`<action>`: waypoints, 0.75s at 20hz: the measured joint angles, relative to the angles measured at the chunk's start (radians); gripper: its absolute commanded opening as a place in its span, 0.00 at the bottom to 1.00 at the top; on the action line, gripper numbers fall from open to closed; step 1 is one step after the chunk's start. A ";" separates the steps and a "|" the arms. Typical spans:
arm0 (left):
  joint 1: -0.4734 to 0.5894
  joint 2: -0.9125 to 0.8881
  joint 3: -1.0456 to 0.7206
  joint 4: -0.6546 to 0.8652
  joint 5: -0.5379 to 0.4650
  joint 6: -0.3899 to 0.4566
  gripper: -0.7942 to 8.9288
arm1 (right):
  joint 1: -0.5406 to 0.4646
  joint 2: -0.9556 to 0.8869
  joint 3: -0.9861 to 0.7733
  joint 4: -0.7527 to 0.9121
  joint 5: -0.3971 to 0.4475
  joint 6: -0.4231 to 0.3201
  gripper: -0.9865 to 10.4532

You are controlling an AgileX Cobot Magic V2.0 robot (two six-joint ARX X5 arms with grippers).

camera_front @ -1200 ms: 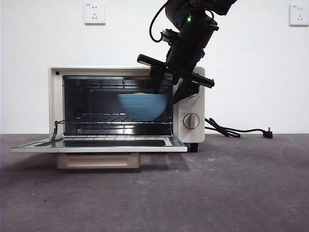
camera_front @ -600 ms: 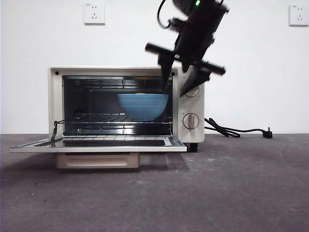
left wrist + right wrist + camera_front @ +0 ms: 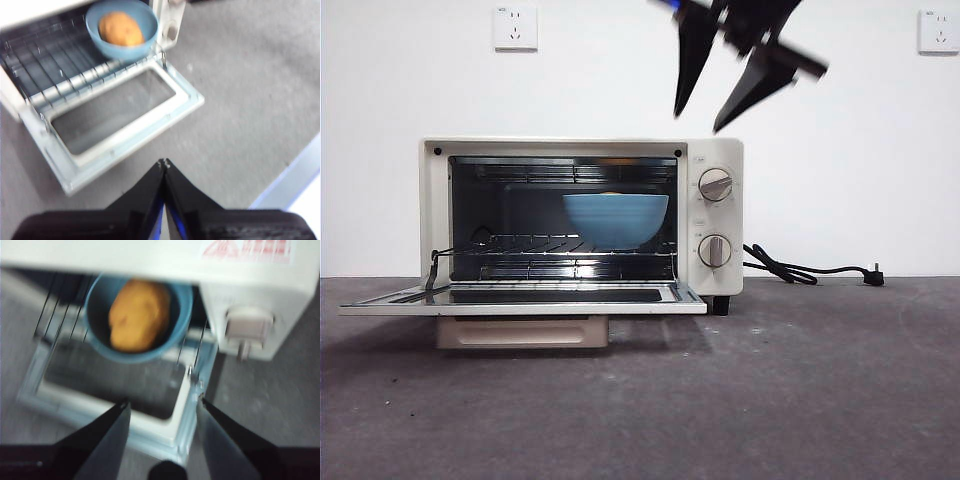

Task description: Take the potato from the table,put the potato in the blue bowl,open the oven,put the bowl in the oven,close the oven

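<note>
Potato (image 3: 135, 315) sits in the blue bowl (image 3: 616, 219) on the open oven (image 3: 718, 215) rack, right claw (image 3: 717, 108) spread wide above, left claw (image 3: 164, 164) pinched shut.

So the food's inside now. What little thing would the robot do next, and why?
Probably swing the hinged glass door of the cream-white toaster oven up to shut it. The sky-blue bowl with the orange-brown potato sits on the wire rack, and the open right gripper hangs above the oven, holding nothing, with the door lying flat open.
</note>
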 measured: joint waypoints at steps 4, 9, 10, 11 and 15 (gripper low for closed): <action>0.043 0.003 -0.018 0.066 0.002 -0.010 0.07 | 0.023 -0.103 0.000 -0.132 -0.003 -0.077 0.28; 0.135 0.047 -0.132 0.156 0.068 -0.030 0.07 | 0.047 -0.238 0.000 -0.280 -0.005 -0.149 0.28; 0.166 0.069 -0.174 0.198 0.097 -0.037 0.07 | 0.053 -0.276 0.000 -0.315 -0.017 -0.162 0.28; 0.200 0.090 -0.214 0.238 0.125 -0.048 0.07 | 0.060 -0.314 0.000 -0.347 -0.035 -0.172 0.28; 0.328 0.184 -0.317 0.393 0.171 -0.069 0.07 | 0.076 -0.460 0.000 -0.440 -0.079 -0.192 0.28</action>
